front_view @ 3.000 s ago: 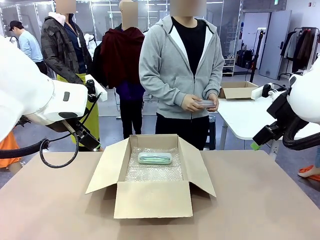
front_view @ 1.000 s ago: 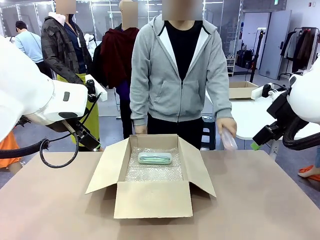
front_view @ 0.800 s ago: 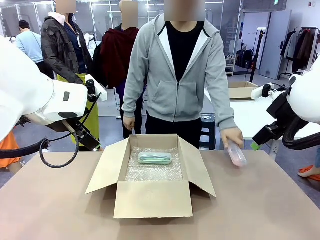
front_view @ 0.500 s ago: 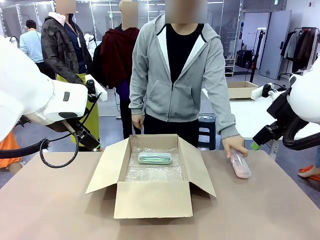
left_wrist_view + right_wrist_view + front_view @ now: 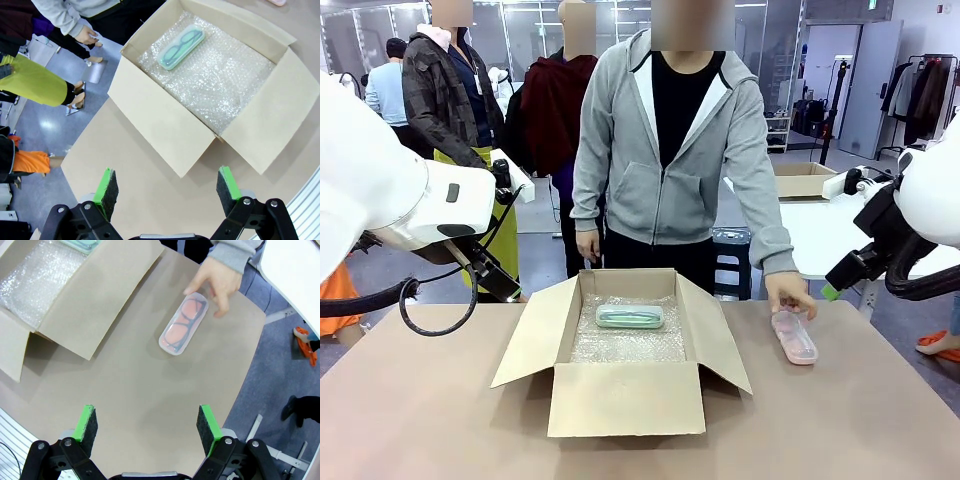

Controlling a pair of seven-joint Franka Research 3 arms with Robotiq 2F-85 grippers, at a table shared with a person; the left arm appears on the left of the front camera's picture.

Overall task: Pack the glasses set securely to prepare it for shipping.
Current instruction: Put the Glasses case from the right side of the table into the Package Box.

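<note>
A pale mint-green glasses case [image 5: 630, 316] [image 5: 180, 46] lies on bubble wrap [image 5: 625, 338] [image 5: 225, 80] inside the open cardboard box [image 5: 625, 398] [image 5: 165, 130]. A clear pink-tinted case [image 5: 794, 336] [image 5: 183, 323] lies on the table to the right of the box, with the person's hand [image 5: 788, 294] [image 5: 217, 282] resting on its far end. My left gripper [image 5: 166, 186] hangs open above the table beside the box. High over the table, short of the pink case, my right gripper [image 5: 146, 423] is open too. Nothing sits between either pair of fingers.
The box flaps [image 5: 532, 347] spread outward on both sides and to the front. The brown table [image 5: 840, 420] has free room to the right and in front of the box. Clothed mannequins stand behind the person. A white table [image 5: 820, 235] with another box stands back right.
The person has carried the pink case down from waist height and laid it on the table right of the box. Neither arm has moved.
</note>
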